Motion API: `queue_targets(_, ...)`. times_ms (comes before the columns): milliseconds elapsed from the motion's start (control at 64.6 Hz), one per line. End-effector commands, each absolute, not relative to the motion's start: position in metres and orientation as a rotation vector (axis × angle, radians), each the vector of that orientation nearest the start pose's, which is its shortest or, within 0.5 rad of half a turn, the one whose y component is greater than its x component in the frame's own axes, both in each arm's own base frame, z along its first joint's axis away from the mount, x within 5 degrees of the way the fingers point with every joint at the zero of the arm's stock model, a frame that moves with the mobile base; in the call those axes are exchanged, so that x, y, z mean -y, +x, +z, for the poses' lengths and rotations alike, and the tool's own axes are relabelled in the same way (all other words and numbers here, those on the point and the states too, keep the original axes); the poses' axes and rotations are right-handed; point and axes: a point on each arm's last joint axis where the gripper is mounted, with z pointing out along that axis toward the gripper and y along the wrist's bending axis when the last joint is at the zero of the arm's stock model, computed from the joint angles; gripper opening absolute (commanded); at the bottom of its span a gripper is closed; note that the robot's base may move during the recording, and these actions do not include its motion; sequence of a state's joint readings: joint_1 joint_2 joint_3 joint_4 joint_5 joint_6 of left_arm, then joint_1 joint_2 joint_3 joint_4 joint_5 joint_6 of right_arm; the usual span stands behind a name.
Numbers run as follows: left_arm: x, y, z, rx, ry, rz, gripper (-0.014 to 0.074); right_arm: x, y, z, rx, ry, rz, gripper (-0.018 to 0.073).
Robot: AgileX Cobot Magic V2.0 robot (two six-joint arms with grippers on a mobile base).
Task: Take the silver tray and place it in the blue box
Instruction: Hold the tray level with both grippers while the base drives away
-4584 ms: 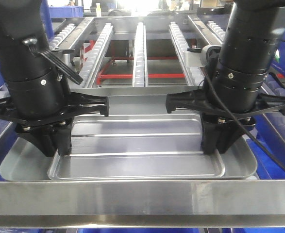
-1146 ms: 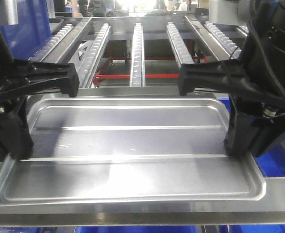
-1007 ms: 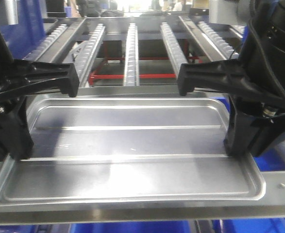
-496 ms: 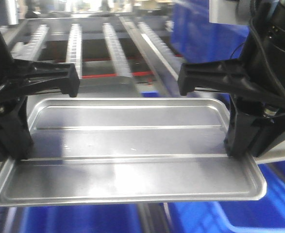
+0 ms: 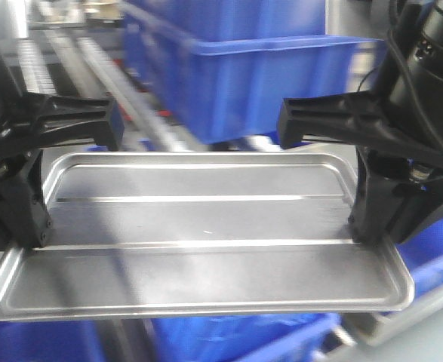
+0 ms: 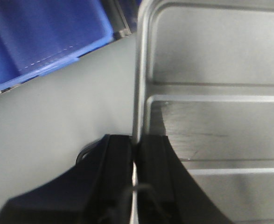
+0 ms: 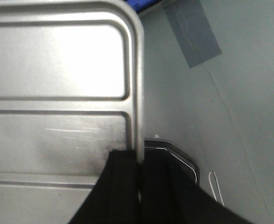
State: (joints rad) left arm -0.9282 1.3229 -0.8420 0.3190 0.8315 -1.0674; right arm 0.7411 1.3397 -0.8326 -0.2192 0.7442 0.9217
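Note:
The silver tray (image 5: 198, 256) hangs level in the air between my two arms, its recessed centre and two ridges facing up. My left gripper (image 5: 26, 240) is shut on its left rim; in the left wrist view the black fingers (image 6: 118, 158) pinch that rim (image 6: 139, 93) of the silver tray (image 6: 221, 60). My right gripper (image 5: 366, 235) is shut on the right rim, and the right wrist view shows the fingers (image 7: 122, 177) clamped over the silver tray (image 7: 57, 65) at its edge. A blue box (image 5: 251, 83) stands blurred behind the tray.
More blue bins (image 5: 236, 339) show below the tray's front edge and at the right (image 5: 440, 249). Roller rails (image 5: 93, 56) recede at the back left. Grey floor with a tape patch (image 7: 193, 32) lies under the right side. Another blue bin (image 6: 43, 37) sits below left.
The tray was lifted off the steel rack with both grippers shut on its rims. The background has swung left: roller rails have slid away and a blue box now fills the view behind.

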Motion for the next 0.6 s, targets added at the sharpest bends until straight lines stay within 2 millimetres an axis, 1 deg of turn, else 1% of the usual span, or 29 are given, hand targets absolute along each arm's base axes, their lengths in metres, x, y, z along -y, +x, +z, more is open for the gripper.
queue_targets(0, 0.1782, 0.1607, 0.2615, -2.672, 0.053, -0.220, -0.0013, -0.1539, 0.1935, 0.2576, -2.657, 0.044, 0.261, 0.0059)
queue_targets(589, 0.1782, 0.1607, 0.2615, -2.672, 0.053, -0.220, -0.0013, -0.1539, 0.1935, 0.2576, -2.657, 0.044, 0.261, 0.0059)
